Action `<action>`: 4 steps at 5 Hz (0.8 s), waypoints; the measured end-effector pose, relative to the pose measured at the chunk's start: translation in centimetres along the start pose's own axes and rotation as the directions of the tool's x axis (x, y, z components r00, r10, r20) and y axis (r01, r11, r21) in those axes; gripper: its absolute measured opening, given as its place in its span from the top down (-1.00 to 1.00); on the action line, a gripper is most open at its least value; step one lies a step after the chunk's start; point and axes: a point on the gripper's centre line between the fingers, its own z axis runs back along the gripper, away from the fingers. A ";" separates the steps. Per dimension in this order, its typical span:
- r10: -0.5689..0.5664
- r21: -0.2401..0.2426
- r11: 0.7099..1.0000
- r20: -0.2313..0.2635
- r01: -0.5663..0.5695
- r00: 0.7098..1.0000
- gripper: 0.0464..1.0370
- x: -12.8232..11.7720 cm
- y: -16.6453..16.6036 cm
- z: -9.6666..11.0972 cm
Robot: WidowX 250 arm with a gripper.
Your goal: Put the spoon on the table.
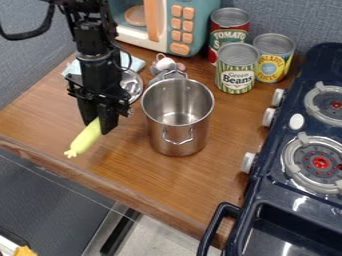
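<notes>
The black gripper (pixel 98 123) hangs over the left part of the wooden table (pixel 123 160), left of the metal pot. It is shut on the upper end of a long yellow-green object (pixel 86 137), which slants down and left to a knobbly tip near the table's front edge. Whether that tip touches the wood I cannot tell. Behind the gripper, a shiny rounded metal piece (pixel 133 86) is partly hidden by the arm; it may be a spoon's bowl or a lid. I cannot make out a spoon with certainty.
An open metal pot (pixel 178 125) stands right of the gripper, with small grey items (pixel 165 65) behind it. Three cans, including a green-striped one (pixel 236 70), stand farther back. A toy microwave (pixel 163 25) is at the back, a blue cloth (pixel 72 68) behind the arm, a dark stove (pixel 304 192) at right.
</notes>
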 end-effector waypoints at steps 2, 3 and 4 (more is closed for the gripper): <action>0.007 -0.001 1.000 -0.028 -0.007 1.000 0.35 -0.6 0.2 0.2; -0.038 0.047 0.998 -0.045 0.040 0.998 0.35 0.1 -0.8 0.4; -0.095 0.071 0.993 -0.051 0.099 0.994 0.35 0.6 -2.2 0.4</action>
